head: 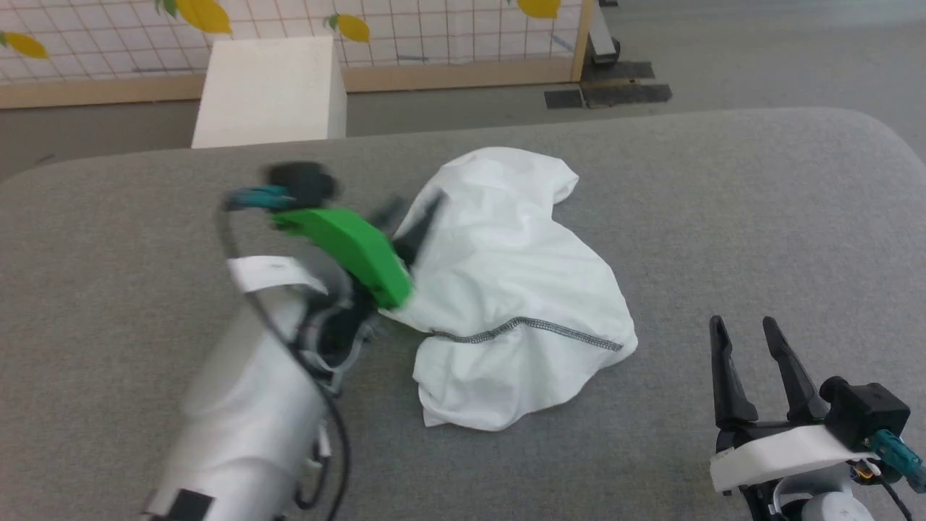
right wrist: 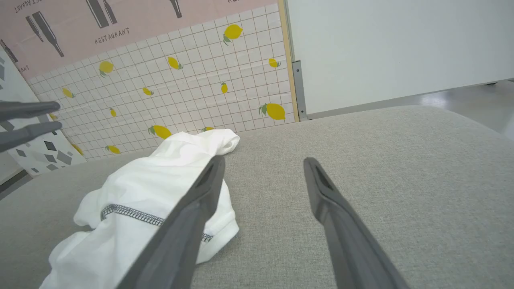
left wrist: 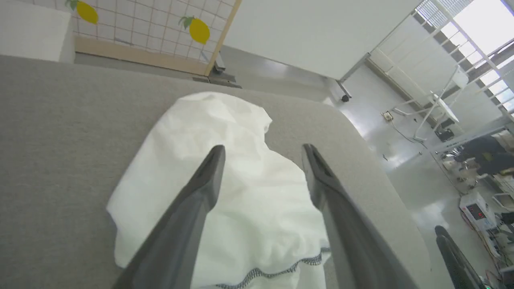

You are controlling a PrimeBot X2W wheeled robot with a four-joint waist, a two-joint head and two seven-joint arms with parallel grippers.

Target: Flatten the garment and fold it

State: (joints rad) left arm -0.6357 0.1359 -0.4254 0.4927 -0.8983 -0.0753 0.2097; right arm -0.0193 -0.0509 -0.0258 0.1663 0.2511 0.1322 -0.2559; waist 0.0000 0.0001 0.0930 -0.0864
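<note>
Garment (head: 506,289): one, white, crumpled in a heap near the middle of the grey tabletop (head: 723,202). Not flattened, no fold made. One dark zigzag seam shows along its near edge.

Left tool (head: 414,210): over the heap's left side, fingers spread wide, nothing between them. Moving fast, not picking an edge.

Right tool (head: 742,323): well above the table at the near right, apart from the cloth, fingers wide, empty. Judged waiting for its own corner.

Tools: two. White box (head: 271,90): one, beyond the tabletop's far edge.
</note>
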